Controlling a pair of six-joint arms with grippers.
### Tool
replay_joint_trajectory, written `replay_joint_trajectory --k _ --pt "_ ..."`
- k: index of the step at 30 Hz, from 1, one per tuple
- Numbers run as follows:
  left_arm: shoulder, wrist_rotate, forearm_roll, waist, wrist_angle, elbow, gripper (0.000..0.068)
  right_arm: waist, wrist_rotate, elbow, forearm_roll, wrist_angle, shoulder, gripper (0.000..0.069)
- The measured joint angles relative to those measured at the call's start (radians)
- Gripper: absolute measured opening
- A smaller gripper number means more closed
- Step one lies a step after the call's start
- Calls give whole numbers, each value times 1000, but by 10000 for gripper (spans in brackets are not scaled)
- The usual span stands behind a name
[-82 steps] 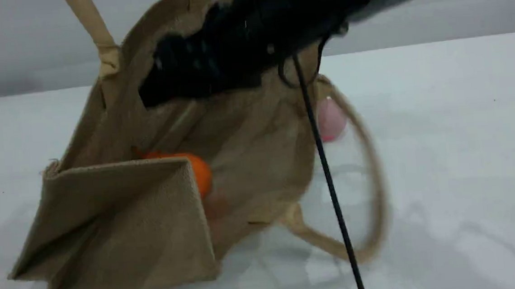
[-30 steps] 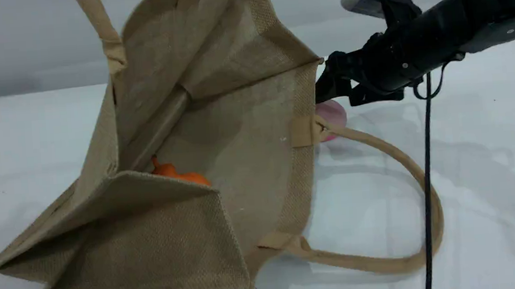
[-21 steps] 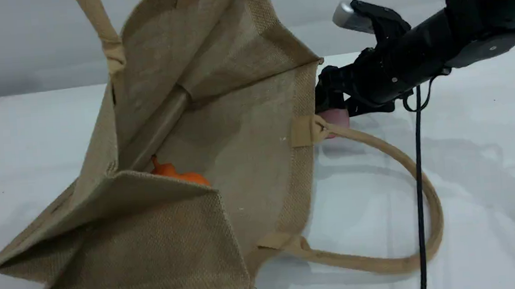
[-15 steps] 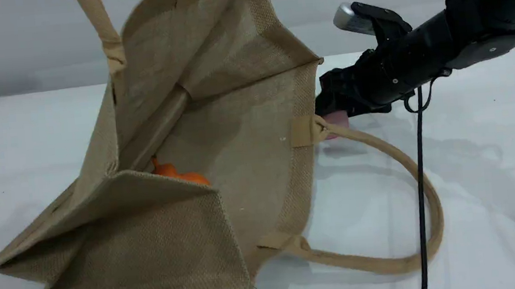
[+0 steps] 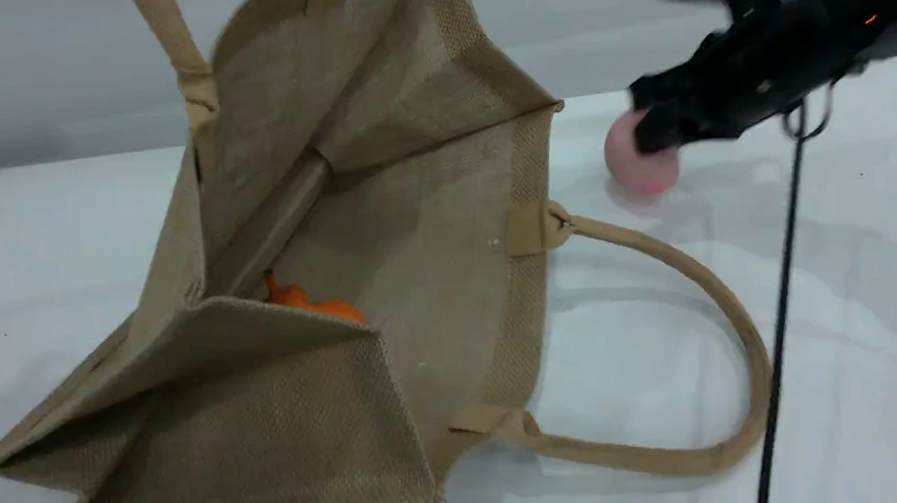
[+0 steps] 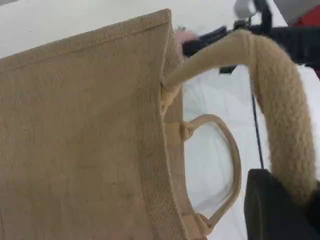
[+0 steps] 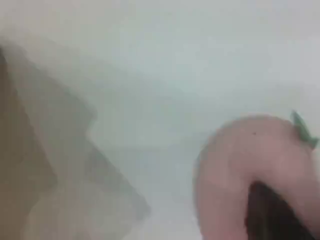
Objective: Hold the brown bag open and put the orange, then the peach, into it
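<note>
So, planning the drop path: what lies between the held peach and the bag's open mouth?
Scene view: only bare white table separates the peach from the brown bag rim.

A tan-brown woven bag (image 5: 447, 228) with a coarse, even weave and a slightly darker band along its rim lies on a white bench (image 5: 854, 294). Its two thick loop handles (image 5: 725, 307) are a paler beige. Deep inside, an orange (image 5: 314, 304) shows bright orange against the dull cloth. To the right, a peach (image 5: 632, 164) is pale matte pink, with a small green tip in the right wrist view. The right tool (image 5: 649, 123) is black, as is the cable (image 5: 777, 323) below it.
</note>
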Motion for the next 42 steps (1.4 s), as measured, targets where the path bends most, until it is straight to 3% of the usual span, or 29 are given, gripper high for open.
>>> replay_joint_trajectory --k 4,8,13,15,19,25,30,37,42 --pt "3 30 -8 0 0 0 87 -54 95 0 -121 87 -66 23" --pt "3 88 -86 0 0 0 87 -112 206 0 -256 174 -153 23" --pt "3 112 -171 -11 -3 0 87 -147 233 0 -309 387 -274 23" --pt "3 111 -167 -22 -3 0 87 -146 233 0 -309 476 -313 23" --pt "3 109 -84 -29 -3 0 87 -134 248 0 -308 615 -377 23" --pt "1 123 -76 -29 -1 0 87 -134 294 -1 -370 800 -394 23" --pt "1 139 -75 -29 -1 0 87 -94 331 2 -431 813 -392 23" --pt "1 159 -74 -29 0 0 87 48 331 68 -428 810 -391 23" --pt "1 159 -72 -29 0 0 87 156 330 131 -421 709 -390 23"
